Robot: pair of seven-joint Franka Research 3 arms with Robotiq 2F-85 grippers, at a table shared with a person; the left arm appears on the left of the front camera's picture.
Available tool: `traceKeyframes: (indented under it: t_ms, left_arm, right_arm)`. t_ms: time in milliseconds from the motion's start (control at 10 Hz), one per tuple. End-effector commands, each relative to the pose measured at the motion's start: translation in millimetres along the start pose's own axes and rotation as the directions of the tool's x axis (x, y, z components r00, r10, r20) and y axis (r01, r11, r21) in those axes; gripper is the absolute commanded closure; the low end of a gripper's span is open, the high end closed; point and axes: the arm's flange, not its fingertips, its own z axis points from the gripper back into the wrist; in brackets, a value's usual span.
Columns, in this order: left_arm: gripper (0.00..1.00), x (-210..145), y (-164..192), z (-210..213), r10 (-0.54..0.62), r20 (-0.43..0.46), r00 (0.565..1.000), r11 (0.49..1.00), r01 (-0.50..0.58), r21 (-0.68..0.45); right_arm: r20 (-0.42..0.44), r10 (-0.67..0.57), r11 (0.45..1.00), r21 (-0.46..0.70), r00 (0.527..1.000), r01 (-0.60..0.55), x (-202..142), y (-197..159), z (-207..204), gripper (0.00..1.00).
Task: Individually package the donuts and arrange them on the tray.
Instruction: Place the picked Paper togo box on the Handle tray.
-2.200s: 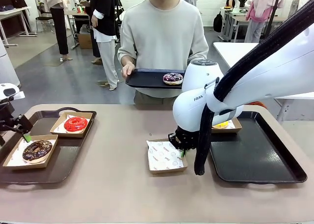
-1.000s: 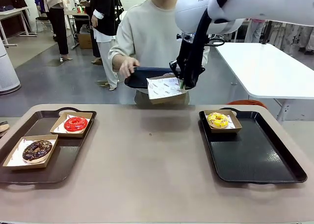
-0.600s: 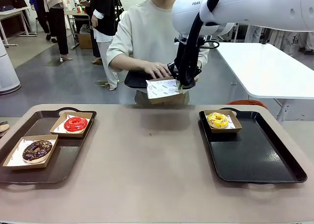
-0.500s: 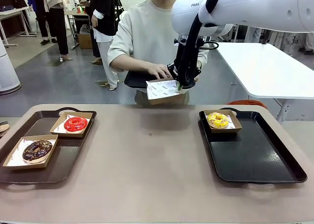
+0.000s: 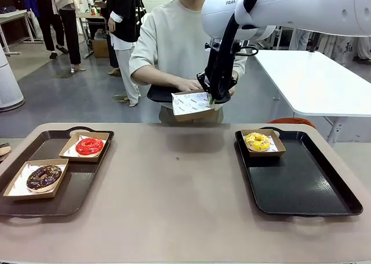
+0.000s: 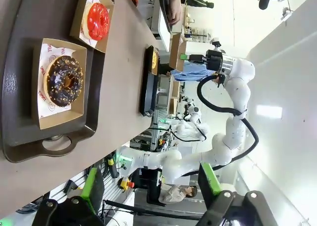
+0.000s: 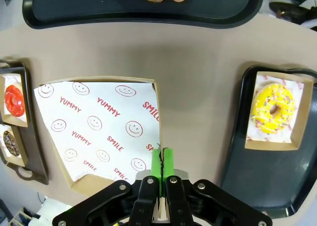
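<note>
My right gripper [image 5: 213,103] is raised over the table's far edge, shut on the rim of a brown cardboard box lined with printed white paper [image 5: 191,104]. The right wrist view shows the green pads [image 7: 162,161] pinched on that box [image 7: 99,132]. The box has no donut in it. Just beyond it, a person's hand [image 5: 188,85] rests on a black tray [image 5: 159,94] that the person holds. A yellow donut [image 5: 257,140] sits boxed on the right tray [image 5: 301,189]. The red donut [image 5: 89,146] and the chocolate donut [image 5: 44,176] sit boxed on the left tray [image 5: 81,189]. My left gripper [image 6: 151,186] is open, well short of the chocolate donut [image 6: 64,81].
The tan table [image 5: 174,206] lies bare between the two trays. The right tray has free room in front of the yellow donut's box. A white table [image 5: 313,79] stands behind on the right, and people stand at the far left.
The right gripper lifted the box off the table up to the person's tray. Over the last second the person's hand moved from the tray's left edge to its middle, beside the box.
</note>
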Motion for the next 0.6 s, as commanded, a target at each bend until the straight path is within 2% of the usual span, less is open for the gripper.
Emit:
traceKeyframes:
  t_ms: [0, 500]
  left_arm:
    - [0.00, -3.7, -1.7, 0.1, -0.003, 0.005, 1.000, 1.000, 0.003, -0.011]
    - [0.00, -3.7, -1.7, 0.1, -0.003, 0.005, 1.000, 1.000, 0.003, -0.011]
  right_arm:
    - [0.002, -0.001, 1.000, 0.000, 1.000, 0.001, -3.3, -3.0, -0.8, 1.00]
    - [0.002, -0.001, 1.000, 0.000, 1.000, 0.001, -3.3, -3.0, -0.8, 1.00]
